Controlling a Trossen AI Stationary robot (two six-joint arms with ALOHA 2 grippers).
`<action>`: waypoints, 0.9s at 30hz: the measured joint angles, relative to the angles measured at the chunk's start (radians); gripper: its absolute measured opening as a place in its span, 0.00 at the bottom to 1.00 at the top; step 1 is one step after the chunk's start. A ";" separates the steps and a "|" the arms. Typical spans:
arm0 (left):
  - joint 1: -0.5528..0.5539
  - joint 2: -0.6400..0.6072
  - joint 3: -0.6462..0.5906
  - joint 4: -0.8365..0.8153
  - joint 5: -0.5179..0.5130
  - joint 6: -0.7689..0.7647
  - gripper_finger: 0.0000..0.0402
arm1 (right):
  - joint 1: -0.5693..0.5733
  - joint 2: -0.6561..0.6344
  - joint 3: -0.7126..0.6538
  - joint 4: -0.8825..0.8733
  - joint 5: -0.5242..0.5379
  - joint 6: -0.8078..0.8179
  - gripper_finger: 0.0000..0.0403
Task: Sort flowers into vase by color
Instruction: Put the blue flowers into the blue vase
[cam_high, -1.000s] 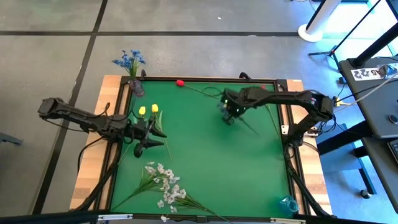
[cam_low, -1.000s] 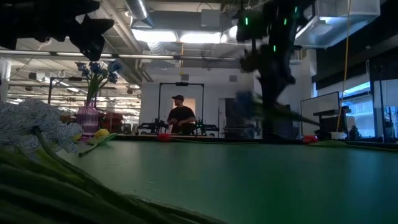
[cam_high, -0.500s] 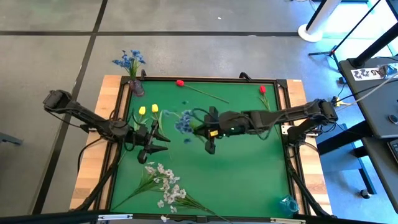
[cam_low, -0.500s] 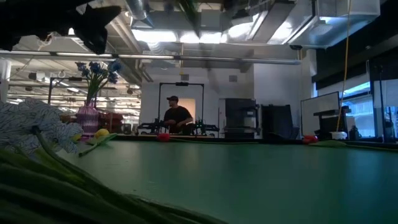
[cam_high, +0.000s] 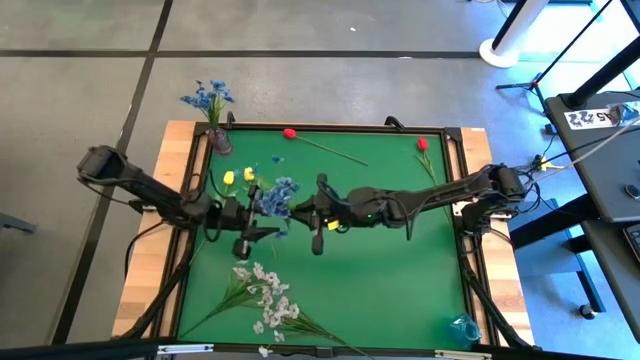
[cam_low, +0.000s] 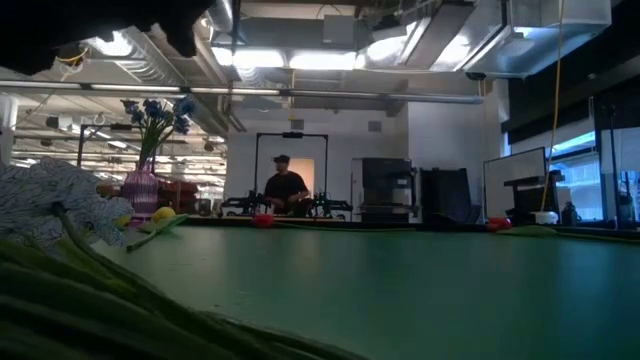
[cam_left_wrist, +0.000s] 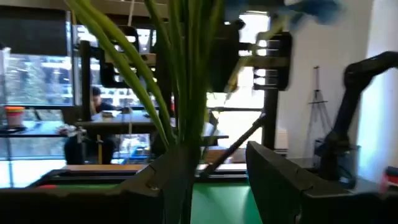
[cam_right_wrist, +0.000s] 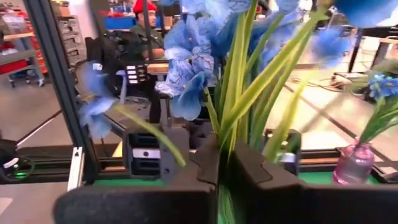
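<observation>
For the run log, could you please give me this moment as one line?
right gripper: shut on blue sprig, mid-table | left gripper: open at sprig's stalk, handover | pink vase: holds blue flowers

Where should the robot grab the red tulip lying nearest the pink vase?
Grab the red tulip by its thin green stalk, about halfway along, not by the bud. It lies flat on the green mat with the stalk bare and clear of other flowers, so a hand should probably come straight down from above, fingers either side of the stalk.
</observation>
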 joint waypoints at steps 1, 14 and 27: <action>0.008 0.009 0.010 0.000 0.001 0.000 0.39 | 0.000 0.000 0.000 0.001 -0.008 0.000 0.05; 0.082 0.016 0.040 -0.002 0.030 -0.020 0.39 | 0.000 0.002 0.001 0.012 0.032 -0.069 0.03; 0.125 0.016 0.061 -0.122 0.005 -0.045 0.03 | -0.001 0.003 0.000 0.008 0.036 -0.122 0.24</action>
